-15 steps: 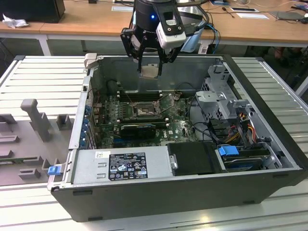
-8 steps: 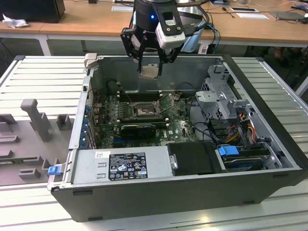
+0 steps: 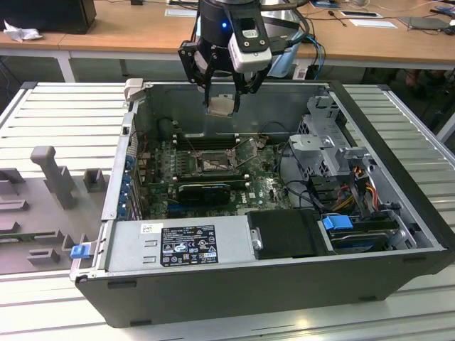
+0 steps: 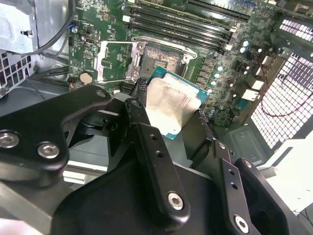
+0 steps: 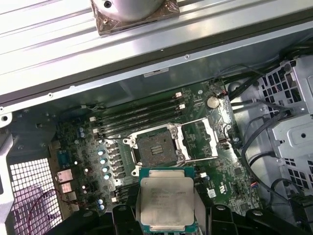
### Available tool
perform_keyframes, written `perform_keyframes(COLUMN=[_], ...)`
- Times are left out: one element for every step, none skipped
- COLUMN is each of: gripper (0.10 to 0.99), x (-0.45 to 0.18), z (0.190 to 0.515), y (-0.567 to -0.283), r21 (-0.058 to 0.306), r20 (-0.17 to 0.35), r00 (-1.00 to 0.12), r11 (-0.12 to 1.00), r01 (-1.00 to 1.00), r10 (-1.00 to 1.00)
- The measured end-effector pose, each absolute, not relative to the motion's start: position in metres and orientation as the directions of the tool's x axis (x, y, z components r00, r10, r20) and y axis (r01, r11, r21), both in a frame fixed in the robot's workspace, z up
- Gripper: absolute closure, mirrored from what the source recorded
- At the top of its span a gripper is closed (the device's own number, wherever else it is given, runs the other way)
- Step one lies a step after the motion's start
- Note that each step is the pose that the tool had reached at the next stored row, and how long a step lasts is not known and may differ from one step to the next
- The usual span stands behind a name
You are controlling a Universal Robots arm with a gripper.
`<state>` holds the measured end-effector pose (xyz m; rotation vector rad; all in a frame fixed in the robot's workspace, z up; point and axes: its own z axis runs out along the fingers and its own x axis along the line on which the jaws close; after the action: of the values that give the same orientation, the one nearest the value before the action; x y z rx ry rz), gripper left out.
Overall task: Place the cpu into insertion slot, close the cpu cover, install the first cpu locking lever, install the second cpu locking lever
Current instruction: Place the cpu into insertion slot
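Upper centre of the exterior view: gripper [image 3: 222, 99] clenched on the cpu [image 3: 220, 104], above the case [image 3: 398, 234], well apart from the insertion slot [image 3: 211, 163] (pin field bare). The cpu cover [image 5: 194, 122] stood open. Placing step in hand, I judged; it called for squaring the cpu over that slot.

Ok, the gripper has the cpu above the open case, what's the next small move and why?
Probably ease the cpu down toward the insertion slot, keeping it level. The gripper holds the cpu well above the board, the cpu cover stands flipped open beside the slot, and the slot's pin field looks bare, so nothing seems to block the seat.
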<state>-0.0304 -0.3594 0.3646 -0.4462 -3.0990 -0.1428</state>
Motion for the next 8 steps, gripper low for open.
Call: perform_keyframes(gripper=[0.557,0.557,0.557,0.557,0.557,0.557,0.557,0.557], x=[-0.0304,-0.0304,-0.0304,-0.0304,-0.0304,-0.0304,-0.0304,-0.0304], z=[0.3646,0.3646,0.3646,0.3646,0.3645,0.3646,0.3645,0.3645], y=[-0.3594,-0.3594,-0.3593,-0.3593,-0.3593,-0.3593,-0.3593,-0.3593], r21=[0.089,0.089,0.089,0.089,0.089,0.089,0.089,0.089], r20=[0.02,0.02,0.02,0.02,0.02,0.02,0.02,0.02], r00=[-0.959,-0.957,-0.956,-0.955,-0.954,-0.953,-0.951,-0.951], r11=[0.955,0.953,0.952,0.951,0.95,0.949,0.947,0.946], r01=[0.284,0.289,0.293,0.298,0.3,0.303,0.308,0.31], r10=[0.284,0.288,0.293,0.297,0.3,0.302,0.308,0.31])
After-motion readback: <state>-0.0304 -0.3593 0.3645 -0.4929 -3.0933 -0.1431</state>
